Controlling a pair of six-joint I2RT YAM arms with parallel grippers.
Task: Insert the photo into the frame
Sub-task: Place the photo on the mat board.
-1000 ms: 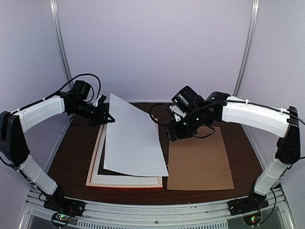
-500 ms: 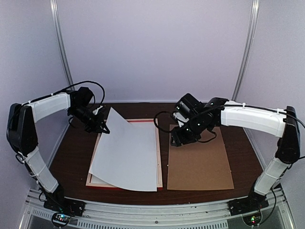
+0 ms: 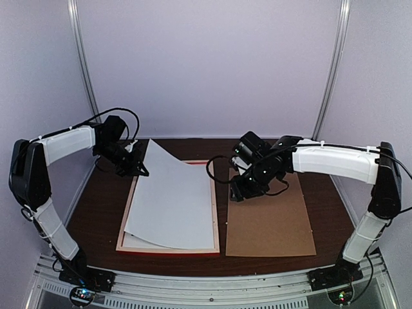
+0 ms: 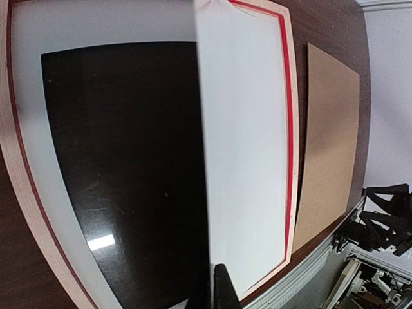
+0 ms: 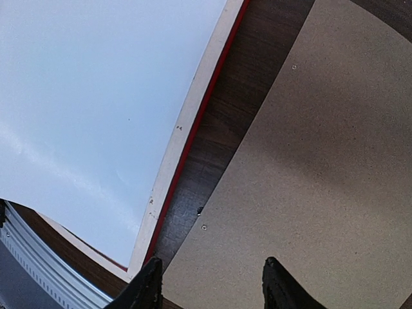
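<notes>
Pinching the photo by its top-left corner, the left gripper is clamped tight at upper left. The sheet slopes white side up over the frame left of centre. Further right, the right gripper hangs with its fingers apart over the top-left corner of the brown backing board.

Robot lab booth: plain pale walls, metal corner posts, left arm and right arm bolted on rail by dark table.

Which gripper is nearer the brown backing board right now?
Right. The right gripper hovers open over the brown backing board's far left corner. The left gripper is over the frame, shut on the photo's far left edge.
</notes>
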